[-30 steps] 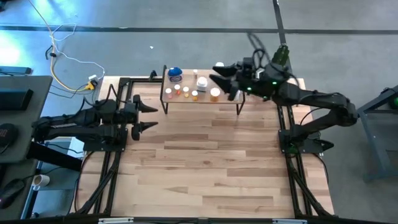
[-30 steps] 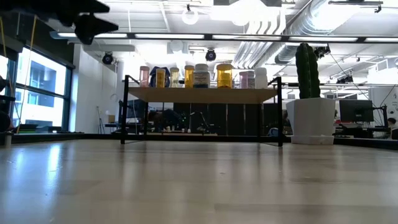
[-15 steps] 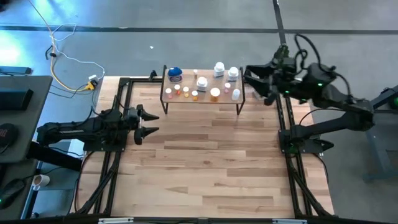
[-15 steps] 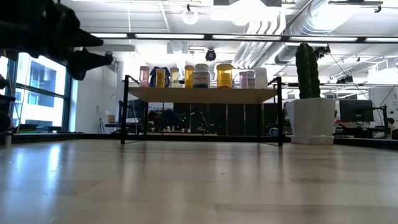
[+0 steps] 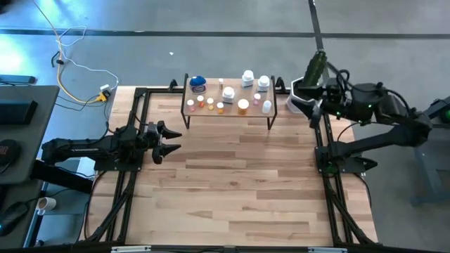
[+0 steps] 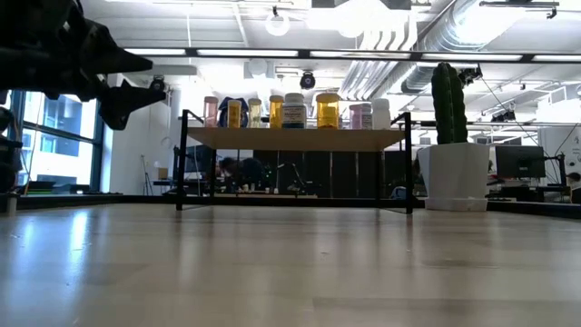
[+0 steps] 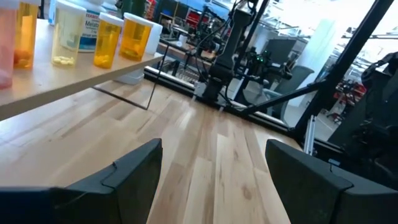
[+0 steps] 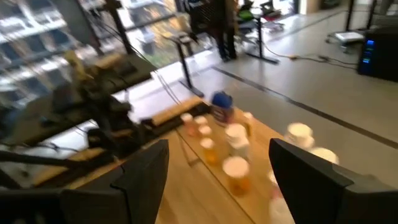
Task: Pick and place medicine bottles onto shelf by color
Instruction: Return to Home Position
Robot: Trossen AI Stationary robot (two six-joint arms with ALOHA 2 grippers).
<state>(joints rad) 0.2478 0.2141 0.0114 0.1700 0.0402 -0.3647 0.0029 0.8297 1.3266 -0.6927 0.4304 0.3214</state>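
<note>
The shelf [image 5: 228,111] stands at the table's far middle on thin black legs. Several medicine bottles [image 6: 290,111] stand in a row on its board: white, orange and pinkish ones, plus a blue-lidded jar [image 5: 197,83]. My left gripper [image 5: 173,139] hovers open near the table's left edge, pointing level toward the right, left of and nearer than the shelf. The left wrist view shows the orange bottles [image 7: 109,40] beyond my left gripper [image 7: 214,180]. My right gripper [image 8: 214,186] is open and empty, raised at the table's far right by the plant pot, looking back at the bottles [image 8: 224,146].
A white pot [image 5: 298,99] with a tall green cactus [image 6: 449,102] stands right of the shelf, close under my right arm. Black frame rails [image 5: 126,183] run along both sides of the table. The plank tabletop [image 5: 225,190] spreads in front of the shelf.
My right gripper has drawn back from above the shelf's right end toward the table's right edge, staying high and open. My left gripper has sunk closer to the table and rolled a little, still open. The bottles have kept their places.
</note>
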